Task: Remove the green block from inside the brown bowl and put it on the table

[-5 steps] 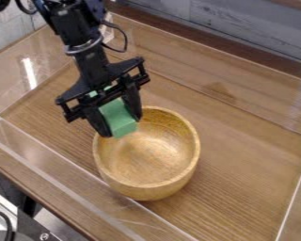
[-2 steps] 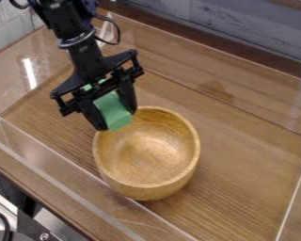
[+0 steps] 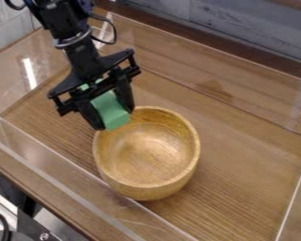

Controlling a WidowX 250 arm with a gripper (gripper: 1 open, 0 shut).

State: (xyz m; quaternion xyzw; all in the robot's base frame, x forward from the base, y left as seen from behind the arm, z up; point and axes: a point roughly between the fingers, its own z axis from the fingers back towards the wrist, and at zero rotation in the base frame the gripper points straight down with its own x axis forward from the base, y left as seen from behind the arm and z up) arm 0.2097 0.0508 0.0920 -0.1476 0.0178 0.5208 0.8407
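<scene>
My black gripper point(image 3: 109, 106) hangs over the far-left rim of the brown bowl point(image 3: 150, 169), pointing steeply down. Its fingers are shut on the green block point(image 3: 113, 112), which is lifted clear of the bowl's inside and hovers just above the rim. The bowl is a thick-walled light wooden one, with nothing left inside it. It stands on the brown wood-grain table point(image 3: 241, 104).
Clear acrylic walls point(image 3: 40, 141) edge the table on the near left and at the right. A grey tiled wall point(image 3: 229, 24) runs along the back. Bare tabletop lies left of and behind the bowl.
The gripper with the green block has risen slightly and shifted a little left, away from the bowl's middle. The bowl has stayed in place.
</scene>
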